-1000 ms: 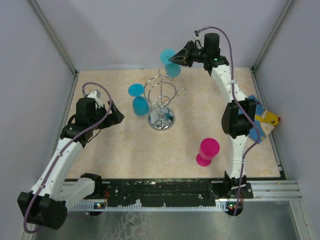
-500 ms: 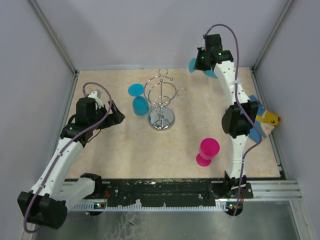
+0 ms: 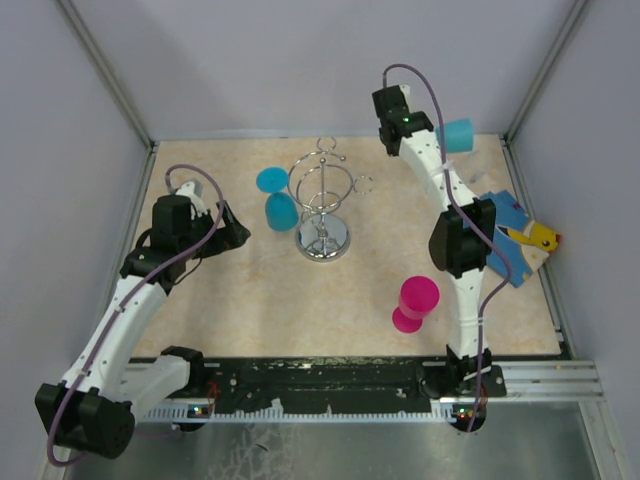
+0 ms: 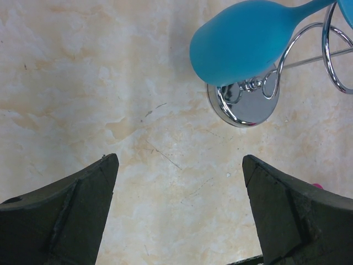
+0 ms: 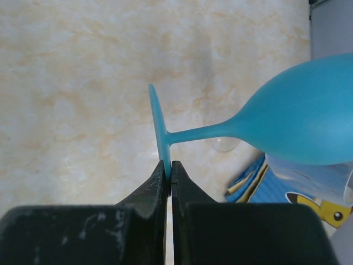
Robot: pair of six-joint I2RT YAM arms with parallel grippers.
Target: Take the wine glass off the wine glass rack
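My right gripper (image 5: 170,167) is shut on the thin foot of a blue wine glass (image 5: 298,124). It holds the glass sideways in the air over the back right of the table, where the top view shows the bowl (image 3: 458,135). The chrome wine glass rack (image 3: 323,200) stands mid-table on its round base (image 4: 242,105). A second blue wine glass (image 3: 280,208) hangs upside down from a loop on the rack's left side. My left gripper (image 3: 232,232) stands wide open just left of that glass, with nothing between its fingers (image 4: 83,193).
A pink glass (image 3: 413,303) sits on the table in front of the right arm. A blue booklet with a yellow cartoon figure (image 3: 520,240) lies at the right edge, under the held glass in the right wrist view. Grey walls enclose the table.
The right arm has carried its blue glass from just behind the rack over to the back right, turning it sideways. The left arm and the hanging glass have not moved.
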